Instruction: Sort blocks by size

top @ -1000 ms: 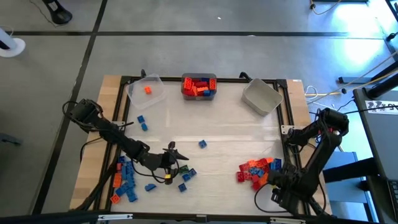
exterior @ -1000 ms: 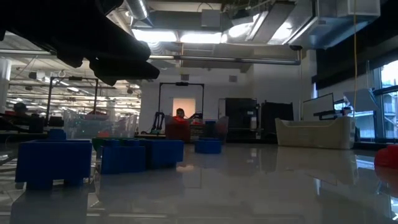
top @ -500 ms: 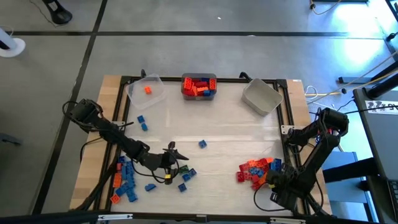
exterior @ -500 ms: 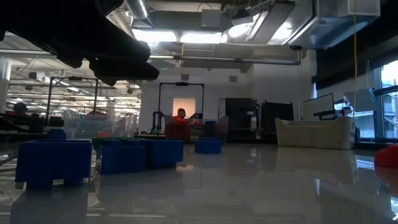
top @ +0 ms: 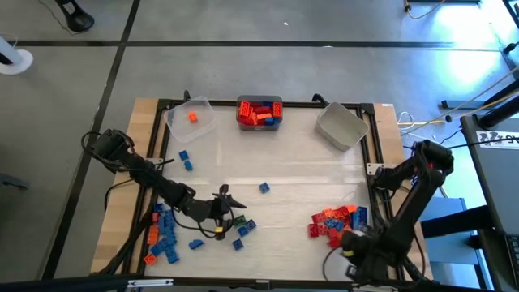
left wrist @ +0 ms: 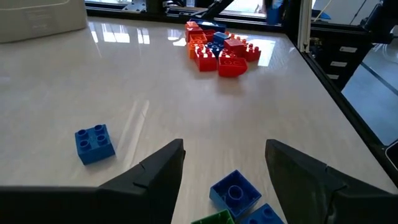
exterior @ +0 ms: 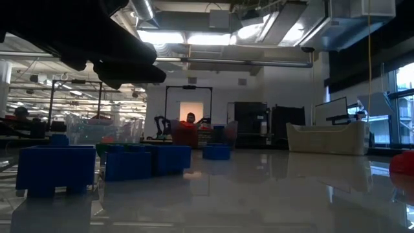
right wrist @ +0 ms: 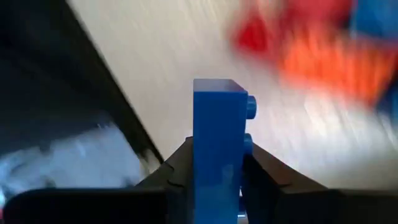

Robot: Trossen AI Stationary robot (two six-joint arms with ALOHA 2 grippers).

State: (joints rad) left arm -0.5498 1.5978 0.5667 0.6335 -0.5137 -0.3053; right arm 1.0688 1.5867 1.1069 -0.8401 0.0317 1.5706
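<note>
We see the counter (top: 268,162) framed by a dark rail, with three bins along its far edge: a clear bin (top: 191,118) at far left holding one orange brick (top: 193,117), a middle bin (top: 259,113) filled with red, orange and blue bricks, and a grey bin (top: 341,127) at far right.

The left arm lies low across the near-left counter. Its left gripper (left wrist: 224,163) stands half open and holds nothing, just above a blue brick (left wrist: 234,191) and a green one (left wrist: 212,218) beside it. A pile of blue bricks (top: 165,235) with a few orange sits near-left. A lone blue brick (top: 264,188) rests mid-counter, and two more blue bricks (top: 185,160) lie apart at left.

The right arm folds at the near-right corner. Its right gripper (right wrist: 214,171) is closed on a blue block (right wrist: 217,140), held on edge. A pile of red and orange bricks (top: 334,223) lies just beside that gripper in the high view.
</note>
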